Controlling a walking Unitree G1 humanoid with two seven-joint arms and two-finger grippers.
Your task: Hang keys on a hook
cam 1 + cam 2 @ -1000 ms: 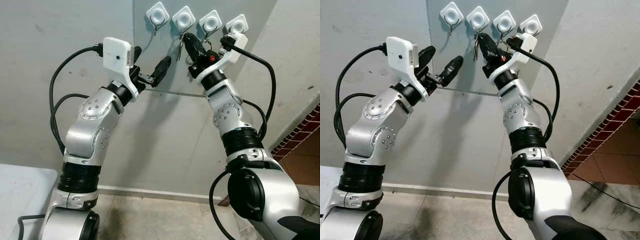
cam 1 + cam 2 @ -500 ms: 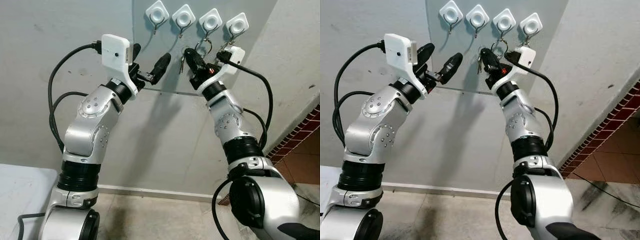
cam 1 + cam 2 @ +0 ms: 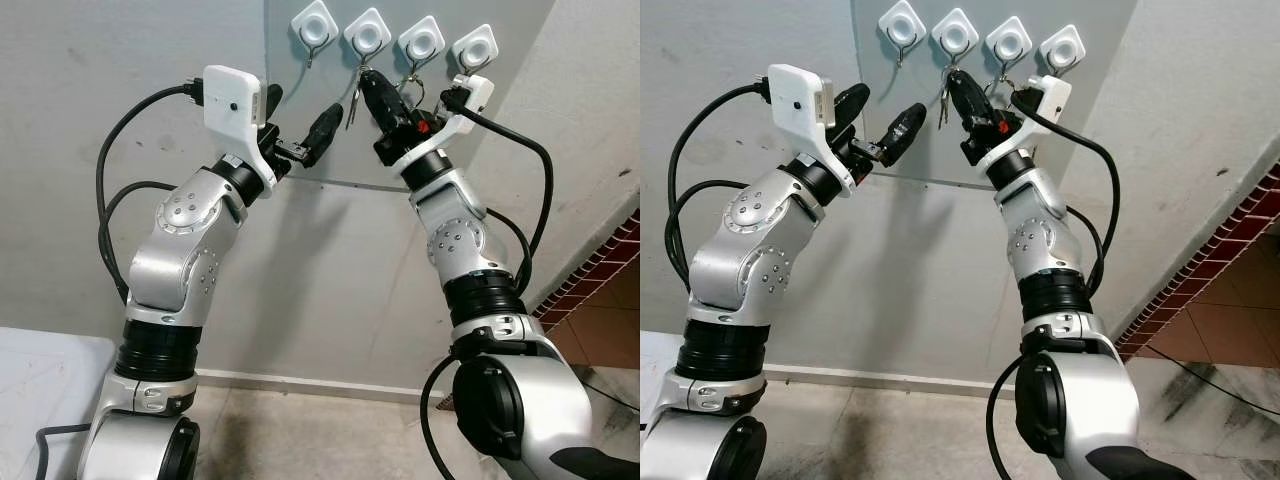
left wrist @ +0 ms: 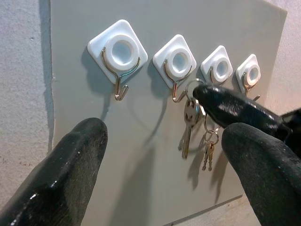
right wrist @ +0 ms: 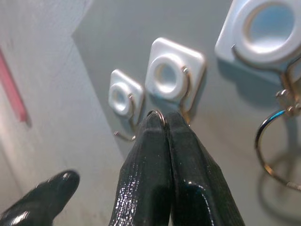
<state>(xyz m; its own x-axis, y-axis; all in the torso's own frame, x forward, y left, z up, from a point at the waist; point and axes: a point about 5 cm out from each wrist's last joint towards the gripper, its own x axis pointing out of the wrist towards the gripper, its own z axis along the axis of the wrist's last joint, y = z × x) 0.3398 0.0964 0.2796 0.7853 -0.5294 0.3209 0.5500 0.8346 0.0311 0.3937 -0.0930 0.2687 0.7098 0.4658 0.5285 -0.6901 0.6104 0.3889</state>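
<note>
1. Left eye view shows four white hooks in a row on a grey panel [image 3: 300,120] fixed to the wall, and both silver arms are raised toward them.
2. The right pincer [image 3: 366,80] is just under the second hook [image 3: 367,38] counted from the robot's left, with its tip almost at the metal hook.
3. The right wrist view shows its two black fingers [image 5: 146,174] pressed together, and they pinch a thin metal key ring [image 5: 159,114] at the very tip.
4. The ring is close beside the wire of the second hook; I cannot tell if it touches the wire or is already over it.
5. The keys [image 4: 188,127] hang down from the pinched ring in front of the panel, below the second hook, as the left wrist view shows.
6. A smaller bunch of keys [image 4: 208,148] hangs just beside them, below the third hook [image 4: 217,70].
7. Another metal ring [image 5: 273,146] hangs from the third hook and is apart from the right pincer.
8. The left pincer [image 3: 300,128] is in the air to the left of the right one, near the panel, with its fingers spread and nothing between them.
9. The first hook [image 3: 315,30] and the fourth hook [image 3: 474,48] carry nothing that I can see.
</note>
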